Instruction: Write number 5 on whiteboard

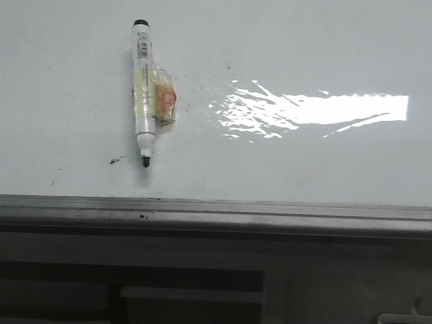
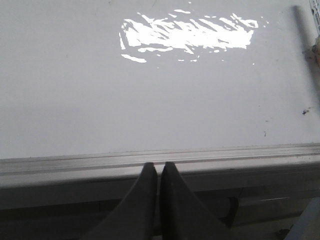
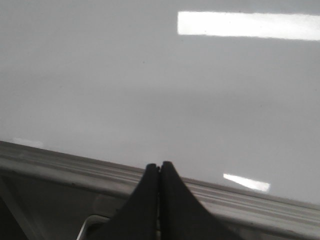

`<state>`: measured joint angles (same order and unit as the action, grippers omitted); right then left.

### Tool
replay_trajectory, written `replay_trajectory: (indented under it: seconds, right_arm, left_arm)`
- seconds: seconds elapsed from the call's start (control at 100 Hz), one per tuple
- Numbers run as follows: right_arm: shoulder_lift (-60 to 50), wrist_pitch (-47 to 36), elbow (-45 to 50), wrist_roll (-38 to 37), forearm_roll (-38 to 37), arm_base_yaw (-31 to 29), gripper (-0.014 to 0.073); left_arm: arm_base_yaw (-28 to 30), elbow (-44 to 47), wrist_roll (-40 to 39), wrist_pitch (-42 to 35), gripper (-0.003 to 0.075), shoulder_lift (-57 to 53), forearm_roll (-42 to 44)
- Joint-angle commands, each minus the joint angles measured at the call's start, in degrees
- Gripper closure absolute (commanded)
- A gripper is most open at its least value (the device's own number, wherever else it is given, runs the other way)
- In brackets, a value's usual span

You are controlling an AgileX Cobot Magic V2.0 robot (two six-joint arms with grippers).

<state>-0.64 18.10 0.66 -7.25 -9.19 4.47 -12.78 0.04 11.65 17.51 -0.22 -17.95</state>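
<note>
Since no number 5 can be seen anywhere yet, the writing has not been started, and the pen must be picked up first. Most of the front view is filled by the whiteboard (image 1: 304, 40), which is white and shiny, with a grey frame edge (image 1: 216, 212) running along the lower part of the frame and a bright glare patch at the middle right. Only small dark specks are seen on it near the lower left. A marker (image 1: 143, 91) is lying flat on the board in the upper left of the frame. Its long side runs almost straight up and down the picture, with the black cap end at the top and the dark tip at the bottom, and a bit of clear tape with an orange spot is stuck to its middle. The left gripper (image 2: 159, 172) is pressed closed on nothing, just below the frame edge. The right gripper (image 3: 159, 172) is also closed and empty. The marker's edge is glimpsed at the far right of the left wrist view, so the left arm is judged to be nearer.
</note>
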Motion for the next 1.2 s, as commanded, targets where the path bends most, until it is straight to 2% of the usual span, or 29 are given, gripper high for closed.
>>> replay_trajectory:
  seconds: [0.0, 0.14, 0.3, 0.34, 0.4, 0.58, 0.74, 0.96, 1.06, 1.13, 1.19]
  right_arm:
    - [-0.9, -5.3, 1.3, 0.4, -0.8, -0.1, 0.0646]
    - [-0.9, -13.3, 1.3, 0.4, 3.0, -0.1, 0.0646]
    - [-0.9, -22.0, 1.3, 0.4, 16.2, -0.1, 0.0646]
    - [-0.9, -22.8, 1.3, 0.4, 19.3, -0.1, 0.0646]
    - [-0.9, -24.4, 1.3, 0.4, 20.1, -0.1, 0.0646]
    - [-0.9, -25.7, 1.3, 0.4, 20.1, -0.1, 0.0646]
    - [-0.9, -25.2, 0.6, 0.4, 21.8, -0.1, 0.0646]
    - [-0.9, -18.1, -4.9, 0.4, 23.3, -0.1, 0.0646]
    - [0.2, -13.3, -9.5, 2.3, 19.6, -0.1, 0.0646]
    - [1.9, -10.8, -13.0, 4.5, 15.9, -0.1, 0.0646]
    - [3.8, -9.2, -15.7, 5.7, 14.0, -0.1, 0.0645]
  left_arm:
    - [0.3, 1.4, -0.5, -5.3, 0.0741, -1.5, -1.9]
    - [0.3, 1.3, -0.5, -8.8, 0.0741, -1.5, -14.1]
    - [0.3, 1.3, -0.5, -18.0, 0.0741, -1.5, -42.6]
    - [0.3, 1.3, -0.5, -19.4, 0.0741, -1.5, -46.7]
    - [0.3, 1.3, -0.5, -21.6, 0.0741, -1.5, -50.4]
    - [0.3, 1.3, -0.5, -23.8, 0.0741, -1.5, -50.3]
    - [0.3, 0.7, -0.3, -21.6, 0.0741, -1.5, -49.5]
    - [0.3, -7.7, 0.2, -8.4, 0.0741, -0.6, -26.6]
    - [0.3, -13.2, 0.2, -5.2, 0.0736, 3.1, -18.5]
    - [0.3, -17.3, 0.2, -2.0, 0.0699, 7.2, -14.0]
    - [0.3, -20.6, 0.3, 1.2, 0.0617, 11.4, -11.7]
